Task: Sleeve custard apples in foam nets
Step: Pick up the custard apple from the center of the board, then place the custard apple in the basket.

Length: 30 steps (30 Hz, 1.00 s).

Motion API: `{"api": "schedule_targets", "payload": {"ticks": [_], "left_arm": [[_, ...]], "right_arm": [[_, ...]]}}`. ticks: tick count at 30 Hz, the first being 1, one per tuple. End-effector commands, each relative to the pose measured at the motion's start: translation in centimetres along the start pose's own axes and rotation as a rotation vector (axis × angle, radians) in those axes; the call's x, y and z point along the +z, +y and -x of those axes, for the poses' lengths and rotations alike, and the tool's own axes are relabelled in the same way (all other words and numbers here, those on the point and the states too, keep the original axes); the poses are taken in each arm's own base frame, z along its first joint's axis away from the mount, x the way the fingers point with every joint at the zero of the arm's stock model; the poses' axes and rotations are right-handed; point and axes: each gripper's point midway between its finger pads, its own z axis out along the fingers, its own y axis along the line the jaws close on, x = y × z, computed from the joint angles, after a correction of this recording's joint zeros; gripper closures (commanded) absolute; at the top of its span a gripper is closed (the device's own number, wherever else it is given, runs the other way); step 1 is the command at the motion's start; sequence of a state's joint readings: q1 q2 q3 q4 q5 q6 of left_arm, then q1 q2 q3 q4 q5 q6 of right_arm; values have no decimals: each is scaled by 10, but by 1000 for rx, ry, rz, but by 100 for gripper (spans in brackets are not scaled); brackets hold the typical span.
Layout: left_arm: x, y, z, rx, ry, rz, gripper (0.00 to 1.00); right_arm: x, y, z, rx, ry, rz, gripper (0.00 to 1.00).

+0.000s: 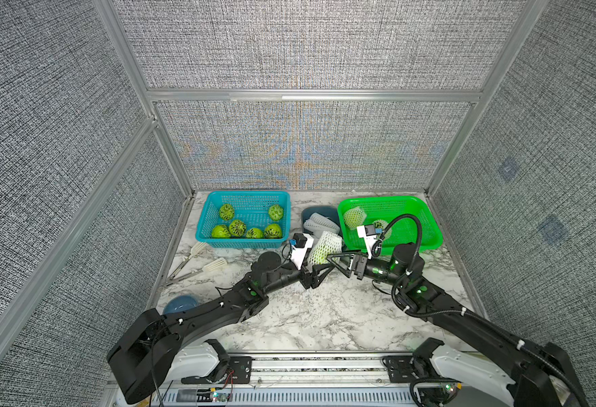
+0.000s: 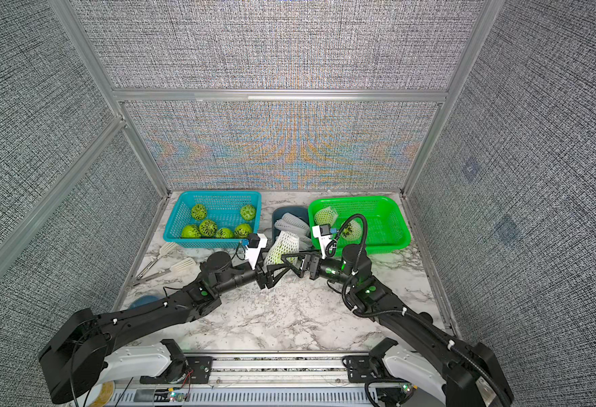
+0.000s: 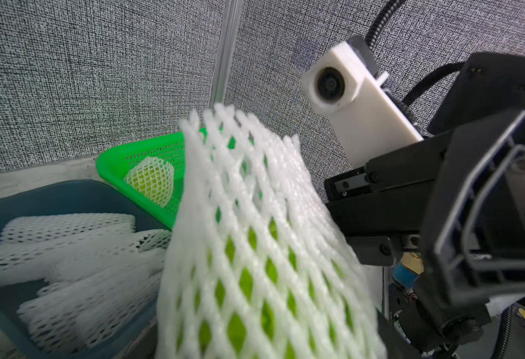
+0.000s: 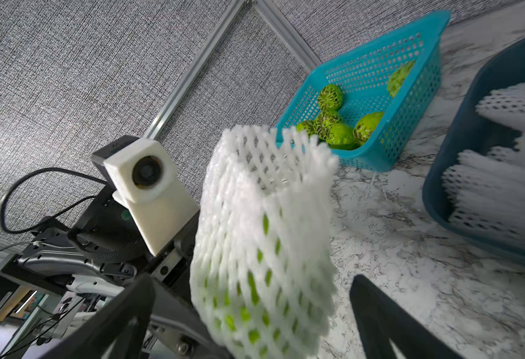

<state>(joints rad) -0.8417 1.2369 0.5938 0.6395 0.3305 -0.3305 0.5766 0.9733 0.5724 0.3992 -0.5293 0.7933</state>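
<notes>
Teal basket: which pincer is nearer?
Left. The left pincer, holding the netted custard apple, sits just off the teal basket's corner; the open right pincer is beyond that fruit, on the green basket's side.

The bench (image 1: 307, 317) carries custard apples (image 1: 237, 227) in a basket (image 1: 247, 193) at ten o'clock, foam nets (image 1: 319, 223) in a tub (image 1: 319, 210) at twelve.

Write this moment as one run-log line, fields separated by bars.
left gripper: shut on netted custard apple | right gripper: open around it | blue basket: six bare custard apples
</notes>
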Motion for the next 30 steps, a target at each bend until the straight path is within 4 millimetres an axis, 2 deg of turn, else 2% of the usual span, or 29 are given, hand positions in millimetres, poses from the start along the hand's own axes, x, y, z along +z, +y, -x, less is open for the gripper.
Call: {"api": "schedule_targets", "payload": {"ticks": [1, 5, 8, 12, 16, 18, 23, 24, 25, 30], "left_arm": [[5, 3, 6, 23, 4, 18, 56], [16, 4, 13, 38, 18, 15, 57], [31, 8, 18, 65, 64, 26, 57], [60, 19, 30, 120, 147, 69, 57], [97, 35, 33, 174, 247, 99, 58], [118, 43, 36, 186, 283, 103, 58], [172, 56, 39, 175, 316, 77, 59], [182, 56, 45, 167, 301, 65, 59], [196, 60, 37, 148, 310, 54, 60], [244, 67, 35, 85, 268, -2, 60]], "right_arm": [[-17, -18, 4, -13, -46, -112, 1], [-45, -19, 20, -51, -125, -196, 1], [-79, -10, 41, -96, -236, -291, 1], [-135, 28, 78, -174, -425, -375, 1], [-178, 58, 96, -256, -494, -456, 1], [-192, 71, 102, -285, -516, -473, 1], [-219, 84, 111, -329, -573, -532, 1], [-225, 87, 113, -333, -595, -541, 1], [-231, 89, 115, -337, -614, -551, 1], [-248, 99, 124, -364, -660, -586, 1]]}}
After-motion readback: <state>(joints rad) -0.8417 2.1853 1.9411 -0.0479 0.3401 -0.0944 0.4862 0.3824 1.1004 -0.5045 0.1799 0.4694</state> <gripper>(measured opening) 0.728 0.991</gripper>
